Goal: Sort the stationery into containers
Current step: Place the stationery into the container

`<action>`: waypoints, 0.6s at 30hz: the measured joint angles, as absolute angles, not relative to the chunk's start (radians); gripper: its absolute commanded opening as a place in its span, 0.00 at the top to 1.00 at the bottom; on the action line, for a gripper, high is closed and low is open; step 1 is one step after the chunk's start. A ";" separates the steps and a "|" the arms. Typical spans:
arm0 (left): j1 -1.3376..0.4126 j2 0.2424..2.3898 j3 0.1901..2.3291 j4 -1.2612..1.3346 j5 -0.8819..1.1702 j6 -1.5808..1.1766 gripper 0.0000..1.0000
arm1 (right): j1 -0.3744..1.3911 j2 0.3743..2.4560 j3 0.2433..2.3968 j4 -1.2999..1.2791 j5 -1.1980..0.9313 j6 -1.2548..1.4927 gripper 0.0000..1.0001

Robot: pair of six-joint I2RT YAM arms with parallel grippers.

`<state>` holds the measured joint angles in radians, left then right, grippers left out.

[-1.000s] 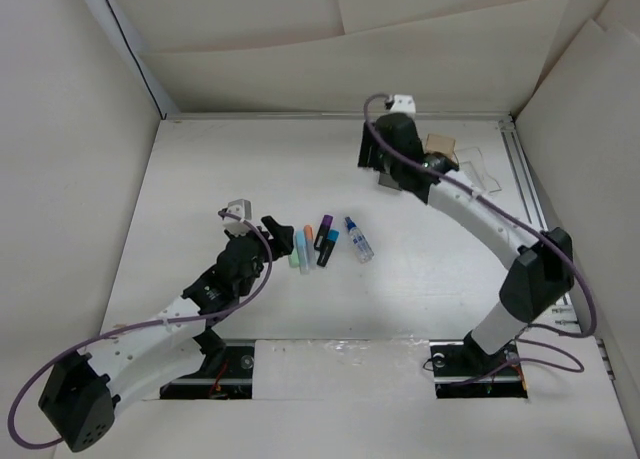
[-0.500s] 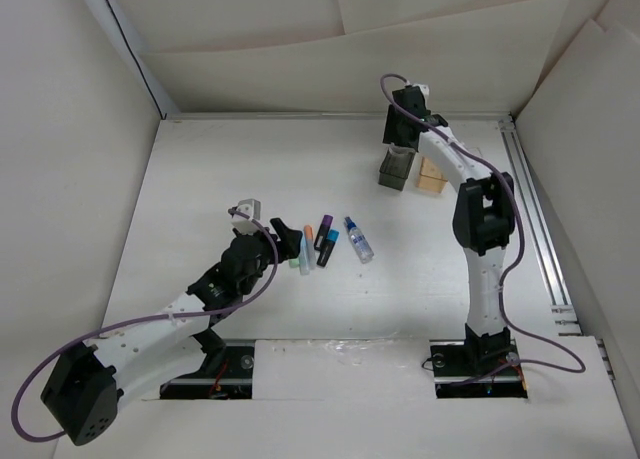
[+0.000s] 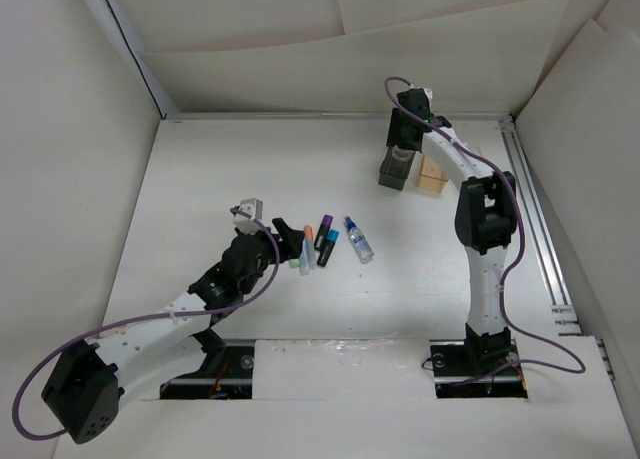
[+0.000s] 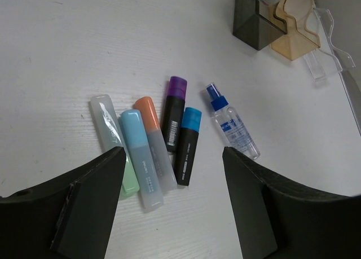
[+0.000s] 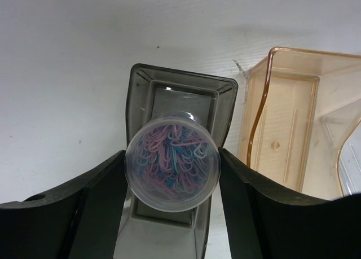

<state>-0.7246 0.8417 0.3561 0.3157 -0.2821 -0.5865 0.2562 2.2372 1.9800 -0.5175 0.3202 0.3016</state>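
Note:
Green (image 4: 129,181), light-blue (image 4: 139,157), orange (image 4: 151,129) and purple-capped (image 4: 174,111) markers, a dark blue-capped marker (image 4: 188,144) and a clear blue-capped bottle (image 4: 232,129) lie side by side on the table (image 3: 200,179). My left gripper (image 4: 172,171) is open just above their near ends; it also shows in the top view (image 3: 284,233). My right gripper (image 5: 172,166) is shut on a round clear pot (image 5: 172,160) of coloured paper clips, held over the smoky dark grey bin (image 5: 144,87).
The tan-orange bin (image 5: 285,118) stands right of the dark grey bin (image 3: 394,171), with the clear bin (image 5: 351,157) beyond it. All three stand at the far right of the table. White walls enclose the table.
My right arm has swung so the pot now hangs over the dark grey bin. My left gripper has moved a little right, closer to the markers.

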 measured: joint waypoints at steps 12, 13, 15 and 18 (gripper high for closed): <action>-0.725 0.854 0.356 0.319 -0.276 -0.585 0.33 | 0.256 2.237 1.988 -0.509 0.313 0.298 0.21; -0.725 0.855 0.356 0.319 -0.276 -0.585 0.33 | 0.256 2.237 1.988 -0.508 0.313 0.298 0.21; -0.725 0.855 0.356 0.319 -0.275 -0.585 0.33 | 0.256 2.235 1.987 -0.508 0.313 0.298 0.23; -0.725 0.855 0.356 0.319 -0.274 -0.585 0.33 | 0.257 2.207 1.965 -0.508 0.306 0.293 0.45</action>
<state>-0.7246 0.8547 0.3561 0.3191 -0.2741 -0.5850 0.2573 2.2070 1.9652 -0.5079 0.3061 0.2932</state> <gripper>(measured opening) 0.666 0.669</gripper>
